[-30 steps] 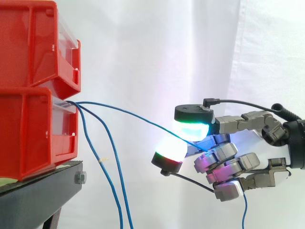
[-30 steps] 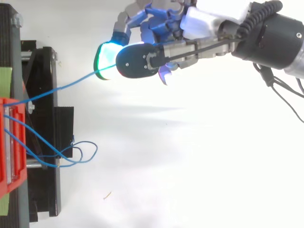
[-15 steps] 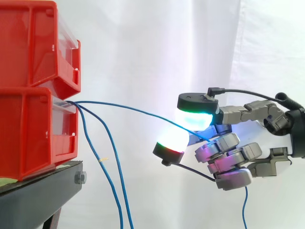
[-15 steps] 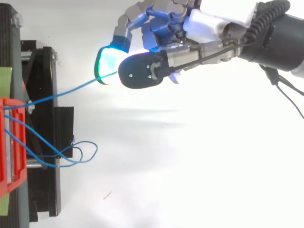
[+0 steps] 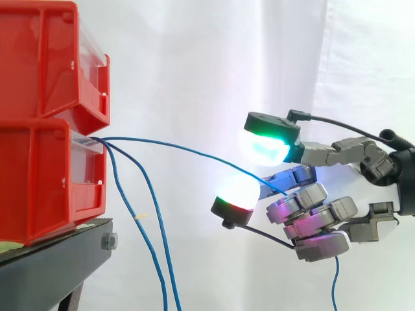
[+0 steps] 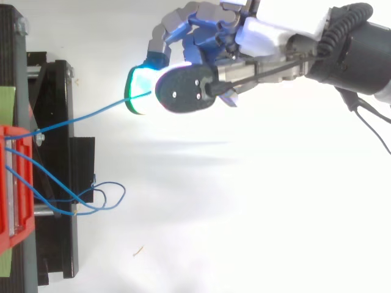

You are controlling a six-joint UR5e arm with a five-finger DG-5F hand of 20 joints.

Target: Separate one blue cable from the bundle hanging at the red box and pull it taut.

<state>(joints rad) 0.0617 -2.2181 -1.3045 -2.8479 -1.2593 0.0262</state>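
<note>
Boxes: a lower red box [image 5: 39, 188] with an upper red box [image 5: 39, 58] stacked on it, both standing on a black stand [image 5: 52, 265] and reaching its edge on the hand's side, before a white curtain [image 5: 194, 65].
Picked cable: one blue cable [image 5: 188, 150] leaves the front lip of the lower red box and runs out past the stand's edge, across open air, to the hand [image 5: 311, 220]. Its free end hangs down below the hand.
Rest of the bundle: the other cables [image 6: 124, 193] drop from the same lip close beside the stand's edge, well apart from the picked one; from above they end in loose loops next to the stand.
Fingers: the two glowing pads [image 5: 264, 148] stand slightly apart, above and below the cable. Behind them the other fingers are curled, and the cable runs in among them, so they appear to be gripping it.
Done: the separating looks finished, with a single cable held away from the others.
Left: the tightening. In the side view the cable shows a soft arch rather than a straight line, so I judge some slack is left to take up by drawing the hand farther from the lower red box.
</note>
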